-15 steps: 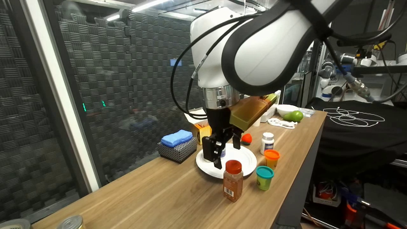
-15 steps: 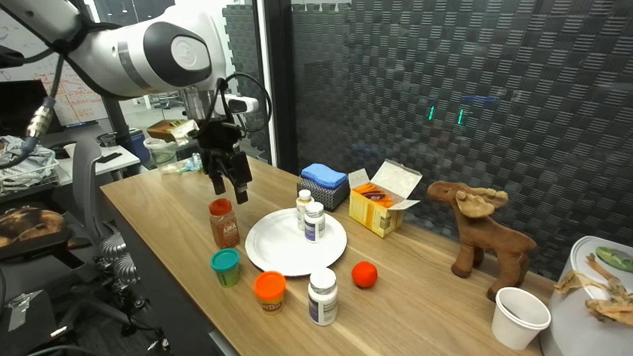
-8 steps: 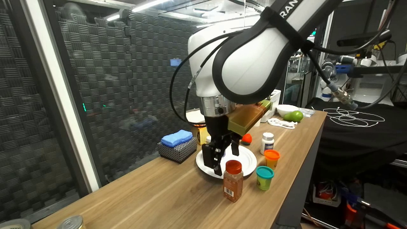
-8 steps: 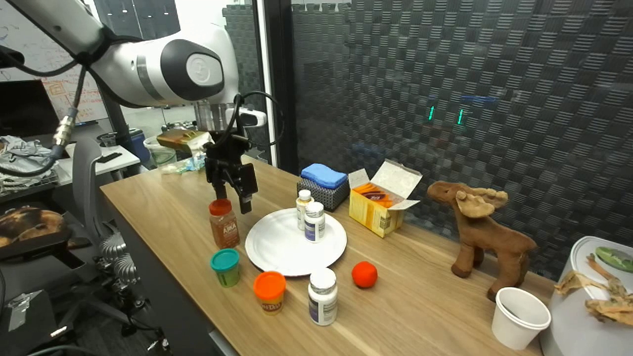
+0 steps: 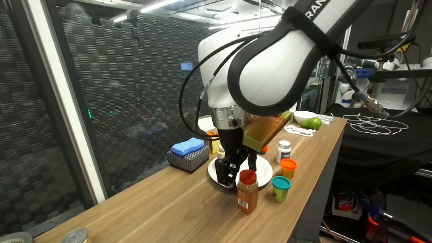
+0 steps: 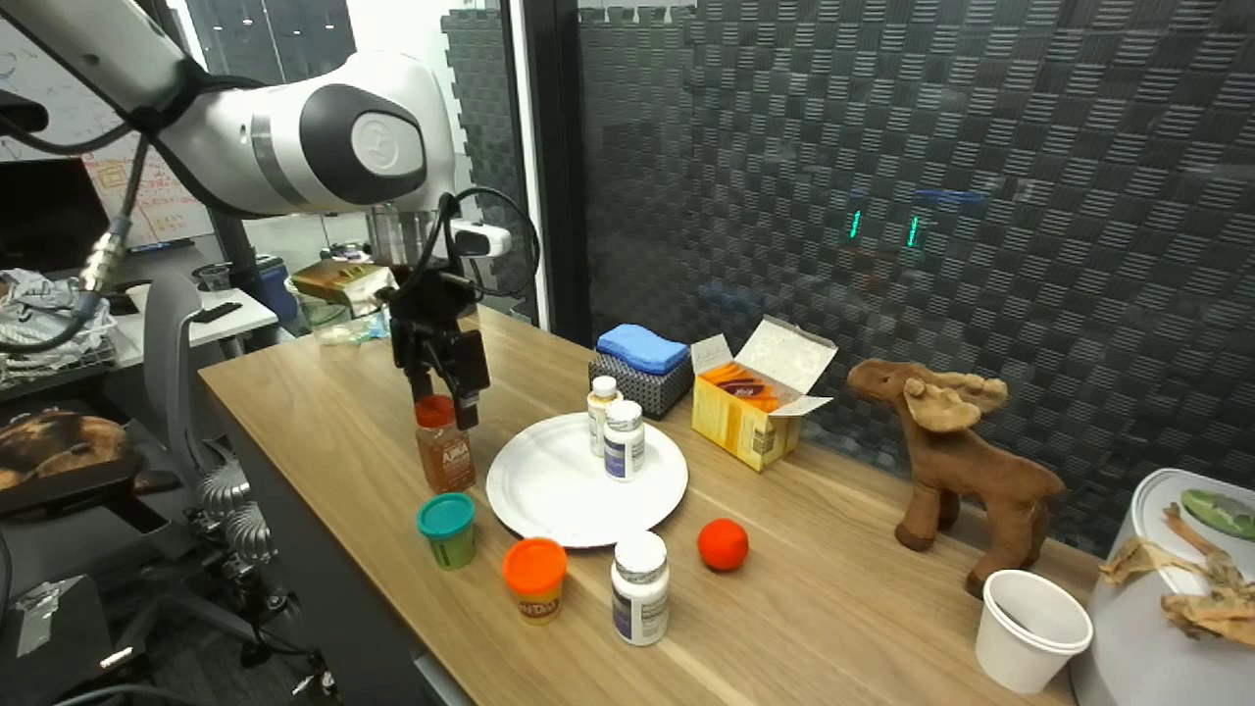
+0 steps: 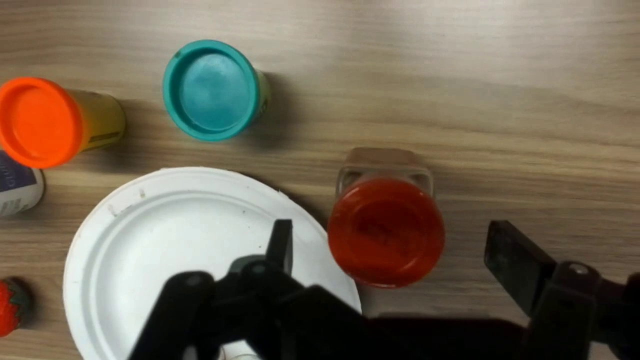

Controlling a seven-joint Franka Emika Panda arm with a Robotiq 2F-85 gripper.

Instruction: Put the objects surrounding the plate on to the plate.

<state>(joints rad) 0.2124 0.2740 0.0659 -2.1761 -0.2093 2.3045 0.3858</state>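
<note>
Now lower: fingers (image 6: 469, 402) draw level with the brown bottle (image 6: 448, 463) beside the plate (image 6: 544, 495)

In an exterior view the fingers have come down to about the height of the red cap (image 5: 248, 177); the brown bottle has not stirred, upright on the bench (image 5: 175, 206) just outside the plate.

In an exterior view two white bottles (image 6: 625, 446) stand on the plate, so this is probably the approach to the next pick, with the green cup (image 6: 447, 534), orange-lidded tub (image 6: 536, 588), another white bottle (image 6: 640, 598) and orange-red ball (image 6: 723, 544) around the plate still to go.

In the wrist view the fingers stand apart, one seen over the plate's rim, the other on the bottle's side away from the plate, the cap between them ungripped. The brown bottle looks squarish and clear-walled, its reddish-brown contents topped by a round, glossy cap.
</note>
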